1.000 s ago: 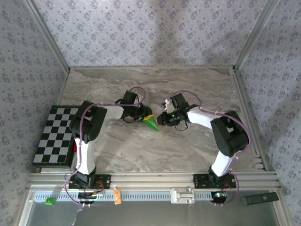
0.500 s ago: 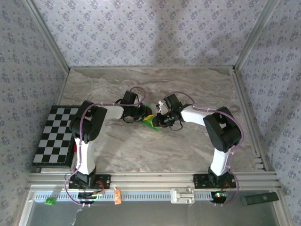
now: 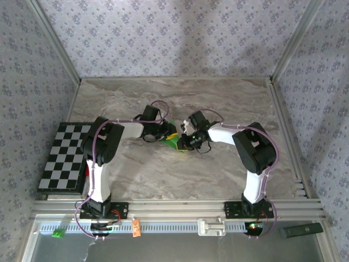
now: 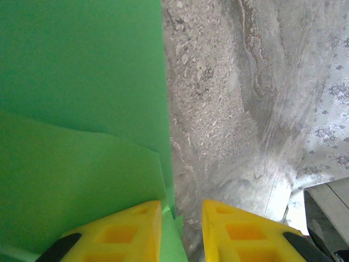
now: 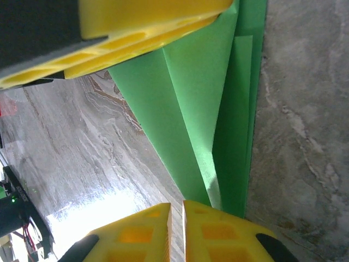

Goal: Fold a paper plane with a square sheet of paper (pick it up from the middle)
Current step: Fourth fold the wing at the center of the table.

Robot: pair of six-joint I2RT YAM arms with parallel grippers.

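There was one green paper (image 3: 174,141), two grippers with two yellow fingers each, one checkered board (image 3: 62,155) and one tiny green cube (image 3: 56,233). The paper was thin, plain and bright, folded into layered flaps with sharp straight creases and narrowing toward one end. The table (image 3: 229,98) beneath was grey and veined like marble. The board was flat, in black and white squares.

The paper lay between the two grippers. The left gripper (image 4: 181,206) had its hollow-celled fingers (image 4: 117,236) a little spread. The paper's straight edge ran into the gap, and one finger stood over the sheet. The right gripper (image 5: 176,207) had its fingers (image 5: 229,229) almost pressed together, with a thin slit between. The paper's narrow end met one fingertip, but I could not tell whether it was pinched. The board lay well off to the left gripper's outer side.
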